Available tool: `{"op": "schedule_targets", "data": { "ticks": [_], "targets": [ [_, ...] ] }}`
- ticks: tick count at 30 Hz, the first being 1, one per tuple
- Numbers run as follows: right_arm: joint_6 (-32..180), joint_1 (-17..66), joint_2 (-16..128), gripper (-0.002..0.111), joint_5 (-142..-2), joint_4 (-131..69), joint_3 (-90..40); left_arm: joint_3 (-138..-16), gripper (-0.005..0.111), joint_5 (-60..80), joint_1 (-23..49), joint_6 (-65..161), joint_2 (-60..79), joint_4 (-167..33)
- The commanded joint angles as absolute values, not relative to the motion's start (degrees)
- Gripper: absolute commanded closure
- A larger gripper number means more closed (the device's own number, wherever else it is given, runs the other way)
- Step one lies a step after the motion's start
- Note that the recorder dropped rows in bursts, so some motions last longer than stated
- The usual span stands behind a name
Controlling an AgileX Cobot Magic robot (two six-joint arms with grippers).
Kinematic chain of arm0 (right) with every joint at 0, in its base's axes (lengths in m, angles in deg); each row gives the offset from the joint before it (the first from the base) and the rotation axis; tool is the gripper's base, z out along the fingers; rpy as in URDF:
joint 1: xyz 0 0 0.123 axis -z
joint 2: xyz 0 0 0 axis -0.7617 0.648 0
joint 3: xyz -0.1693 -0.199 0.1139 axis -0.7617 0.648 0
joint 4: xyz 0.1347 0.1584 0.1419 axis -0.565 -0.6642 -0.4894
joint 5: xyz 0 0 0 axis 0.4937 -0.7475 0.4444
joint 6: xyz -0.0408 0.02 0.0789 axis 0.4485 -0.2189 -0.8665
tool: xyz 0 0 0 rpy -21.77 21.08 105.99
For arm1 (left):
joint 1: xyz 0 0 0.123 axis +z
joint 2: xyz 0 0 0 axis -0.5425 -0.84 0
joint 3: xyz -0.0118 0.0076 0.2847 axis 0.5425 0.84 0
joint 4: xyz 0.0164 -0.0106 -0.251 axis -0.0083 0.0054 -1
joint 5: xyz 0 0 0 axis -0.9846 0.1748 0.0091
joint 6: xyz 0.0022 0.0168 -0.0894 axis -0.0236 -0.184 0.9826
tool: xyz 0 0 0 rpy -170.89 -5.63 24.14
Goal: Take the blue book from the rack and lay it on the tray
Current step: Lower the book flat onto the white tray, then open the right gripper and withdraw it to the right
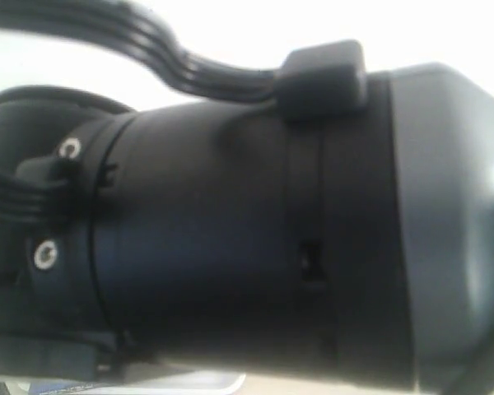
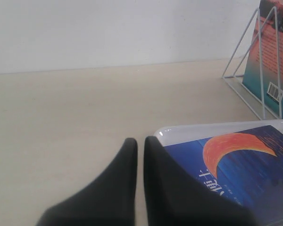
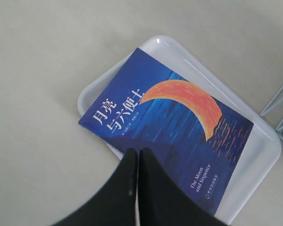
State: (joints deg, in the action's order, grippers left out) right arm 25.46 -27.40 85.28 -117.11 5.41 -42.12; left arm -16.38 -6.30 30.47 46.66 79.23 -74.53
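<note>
The blue book (image 3: 174, 127), with its orange crescent and white title facing up, lies flat on the white tray (image 3: 259, 155); one corner juts over the tray's rim. My right gripper (image 3: 138, 153) hovers over the book's near edge, shut, with nothing between its fingers. The left gripper (image 2: 140, 141) is shut and empty beside the tray (image 2: 193, 132) corner, where the blue book (image 2: 254, 165) shows again. Beyond the tray stands the white wire rack (image 2: 239, 43). The exterior view shows a sliver of the tray and blue book at its bottom edge.
A dark arm housing (image 1: 230, 247) with cables fills nearly the whole exterior view. A book with a pink-and-teal cover (image 2: 271, 61) stands in the rack. The pale wooden tabletop (image 2: 75, 117) stretches to a white wall.
</note>
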Motion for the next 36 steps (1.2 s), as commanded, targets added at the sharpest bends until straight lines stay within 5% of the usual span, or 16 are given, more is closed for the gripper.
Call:
{"op": "schedule_targets", "data": {
  "ticks": [1,8,19,27,36],
  "targets": [
    [25.6,-27.5,84.8,0.108,-116.9,4.7,-42.4,-16.2,0.103,-6.3,30.6,46.6,79.4,-74.2],
    [24.0,-27.5,86.3,0.108,-102.4,4.1,-33.1,-16.2,0.103,-6.3,30.6,46.6,79.4,-74.2],
    [22.5,-25.1,57.1,0.108,-83.4,8.9,-7.8,-16.2,0.103,-6.3,30.6,46.6,79.4,-74.2],
    [22.1,-10.3,50.9,0.108,-53.5,8.3,11.2,-16.2,0.103,-6.3,30.6,46.6,79.4,-74.2],
    [14.3,5.1,28.7,0.108,-49.6,7.5,26.4,-16.2,0.103,-6.3,30.6,46.6,79.4,-74.2]
  ]
}}
